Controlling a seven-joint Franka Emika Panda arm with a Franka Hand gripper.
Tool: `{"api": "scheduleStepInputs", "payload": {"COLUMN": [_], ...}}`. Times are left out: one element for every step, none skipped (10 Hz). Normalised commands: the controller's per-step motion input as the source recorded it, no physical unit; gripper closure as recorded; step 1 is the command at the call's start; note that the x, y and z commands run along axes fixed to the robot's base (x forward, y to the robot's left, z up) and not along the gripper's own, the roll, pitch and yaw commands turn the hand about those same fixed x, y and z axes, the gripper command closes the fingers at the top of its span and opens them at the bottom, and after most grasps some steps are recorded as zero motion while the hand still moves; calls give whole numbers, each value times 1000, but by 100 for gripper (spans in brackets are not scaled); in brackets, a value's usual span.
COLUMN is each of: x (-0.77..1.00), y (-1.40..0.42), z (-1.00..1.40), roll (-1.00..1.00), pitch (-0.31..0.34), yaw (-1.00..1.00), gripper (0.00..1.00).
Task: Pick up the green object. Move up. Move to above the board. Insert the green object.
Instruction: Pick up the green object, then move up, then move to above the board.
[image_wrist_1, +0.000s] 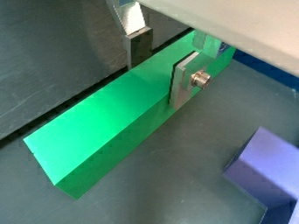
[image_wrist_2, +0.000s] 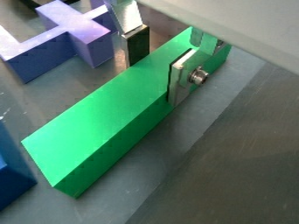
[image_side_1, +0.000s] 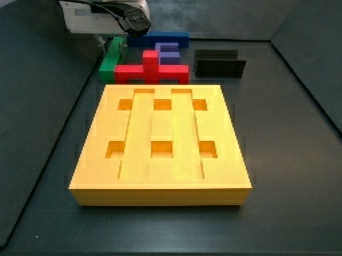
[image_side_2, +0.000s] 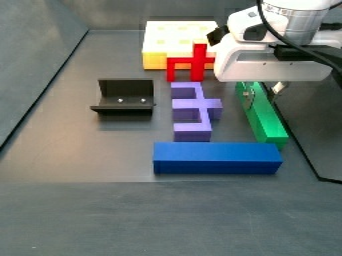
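My gripper (image_wrist_2: 162, 59): silver fingers, dark pads, astride green bar (image_wrist_2: 111, 127). Board (image_side_1: 163, 141) yellow-orange. Red cross (image_side_1: 148, 69), purple block (image_side_2: 194, 108), blue bar (image_side_2: 217, 157), black fixture (image_side_2: 124, 97).

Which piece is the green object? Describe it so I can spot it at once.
Start at the big yellow board; the loose blocks lie on the floor past one end. The green object is the outermost, a long plain bar lying flat, with the gripper straddling it. Its neighbours are red, purple and blue.

green object (image_side_1: 107, 62) plainly visible beside red block (image_side_1: 147, 68), claw (image_side_1: 131, 30) tips seen
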Motion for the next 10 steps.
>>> {"api": "scheduleStepInputs", "payload": {"x": [0, 0, 0, 0, 30, -17, -16, 0, -8, -49], "y": [0, 0, 0, 0, -56, -58, -36, 0, 0, -4], "z": [0, 0, 0, 833, 818, 588, 399, 1400, 1400, 1400], "roll": [0, 0, 0, 0, -4, 8, 29, 0, 1, 9], "pitch": [0, 0, 0, 0, 0, 25, 14, 0, 24, 64], "yaw": [0, 0, 0, 0, 36, 40, 32, 0, -2, -5], "gripper": [100, 100, 100, 100, 100, 100, 100, 100, 100, 100]}}
